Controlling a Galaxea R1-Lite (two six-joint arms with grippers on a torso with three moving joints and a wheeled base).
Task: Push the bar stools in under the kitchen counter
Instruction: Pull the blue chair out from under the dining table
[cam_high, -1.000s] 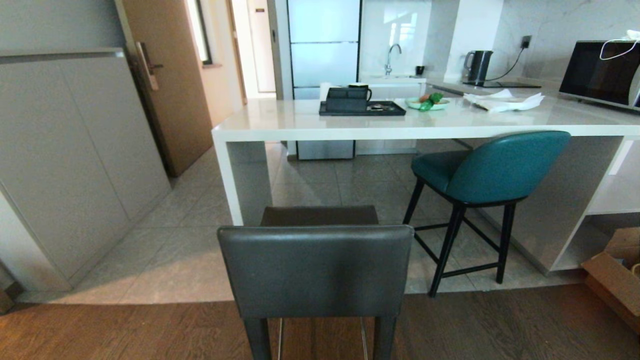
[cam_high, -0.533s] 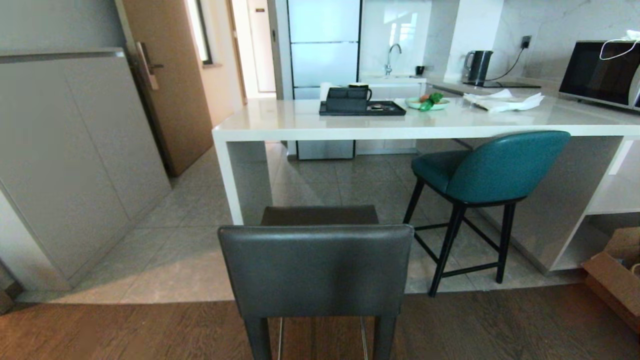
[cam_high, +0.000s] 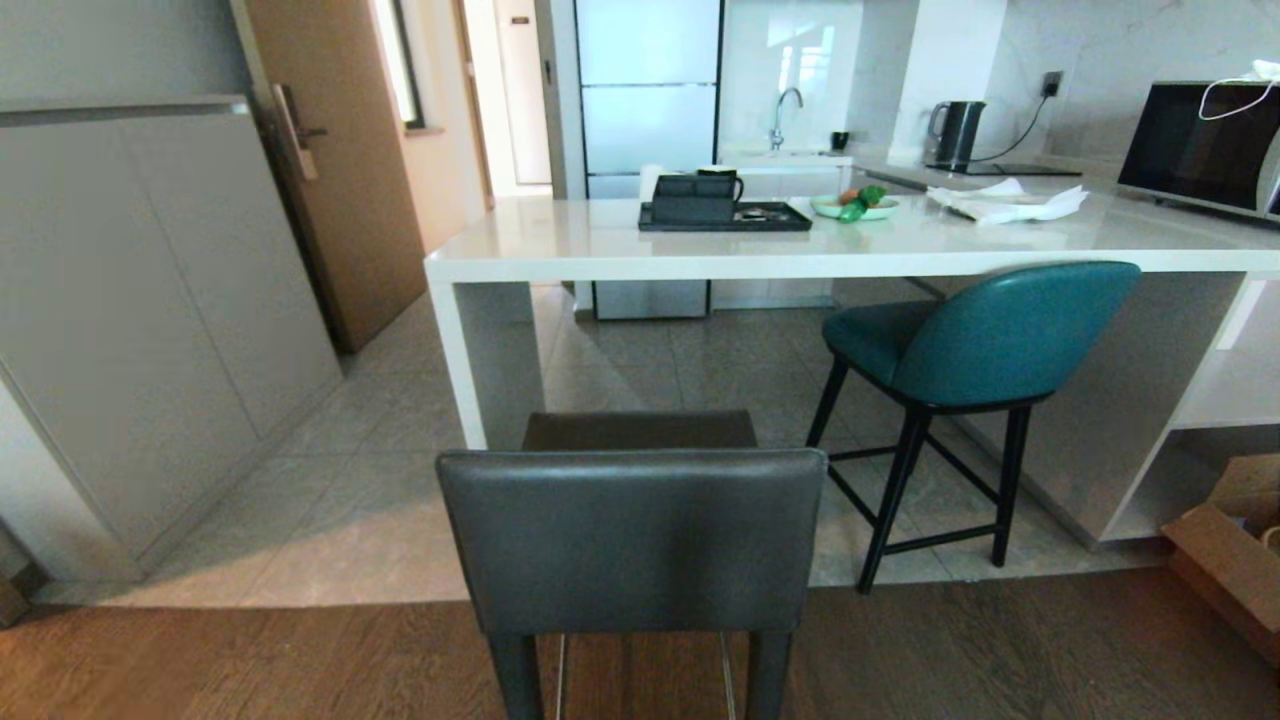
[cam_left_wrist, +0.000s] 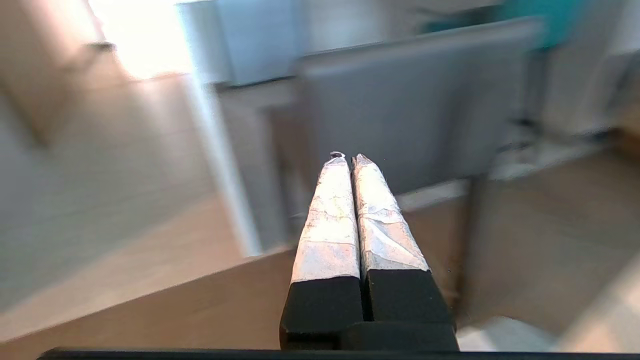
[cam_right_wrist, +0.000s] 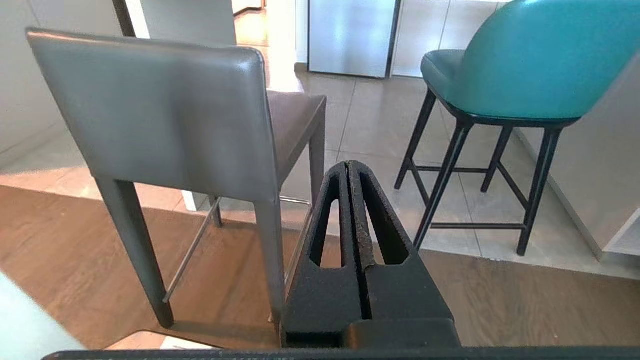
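grey stool (cam_high: 632, 540) stands nearest the camera in the head view, back toward the robot, legs on the wood floor (cam_high: 1000, 650), seat reaching onto the tiled part. it sits clear of the bench (cam_high: 800, 255), in front of the white side panel (cam_high: 470, 360) at the bench's left end, not under the top. teal stool (cam_high: 985, 340) is to the right and further in, seat partly below the bench edge, backrest just outside it, dark legs on the tiles.

on the bench top: black tray (cam_high: 725, 215) with a dark mug, a plate (cam_high: 855, 207) of vegetables, white paper (cam_high: 1005, 200), a microwave (cam_high: 1195, 145) at the far right. a kettle (cam_high: 958, 132) sits on the far worktop. cardboard box (cam_high: 1235, 560) on the floor at right.

neither arm shows in the head view. left claw (cam_left_wrist: 349, 159) has its taped fingers pressed together, empty, held in the air and pointing toward the grey stool's backrest (cam_left_wrist: 410, 100), not touching; that view is smeared. right claw (cam_right_wrist: 348, 165) is also closed and empty, low, behind the grey stool (cam_right_wrist: 165, 115) and the teal stool (cam_right_wrist: 520, 65), pointing at the gap between them, touching nothing.
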